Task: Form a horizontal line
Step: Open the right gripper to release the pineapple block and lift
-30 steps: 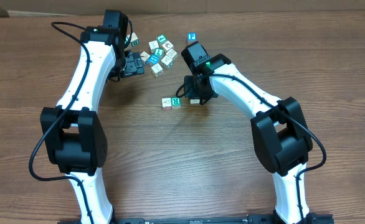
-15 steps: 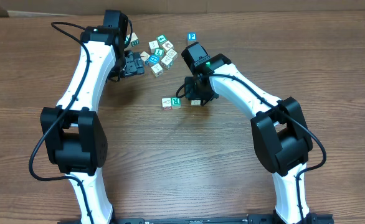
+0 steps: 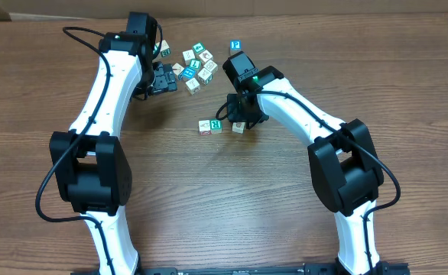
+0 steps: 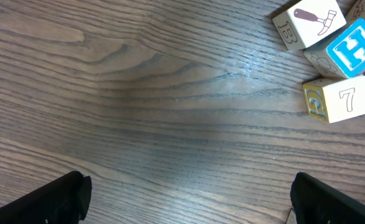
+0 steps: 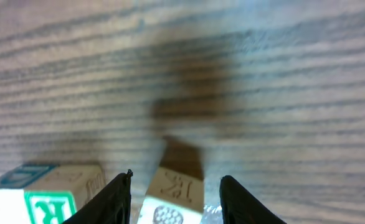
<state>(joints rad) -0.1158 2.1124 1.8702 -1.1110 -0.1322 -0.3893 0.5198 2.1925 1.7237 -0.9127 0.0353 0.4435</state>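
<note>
A red-marked cube and a green "R" cube sit edge to edge on the table, the start of the horizontal line. A pale tan cube rests just right of them, a small gap away. My right gripper hangs over it, open. In the right wrist view the tan cube, carved with a "K", stands free between the fingers, slightly turned, with the "R" cube to its left. My left gripper is open over bare wood.
A cluster of loose white-and-teal cubes lies at the back between the arms. One teal cube sits alone behind the right arm. In the left wrist view a hammer cube, a blue "H" cube and a "7" cube lie at the upper right.
The right gripper's jaws have spread and let go of the tan cube, which now rests on the table. The left arm has not moved.
</note>
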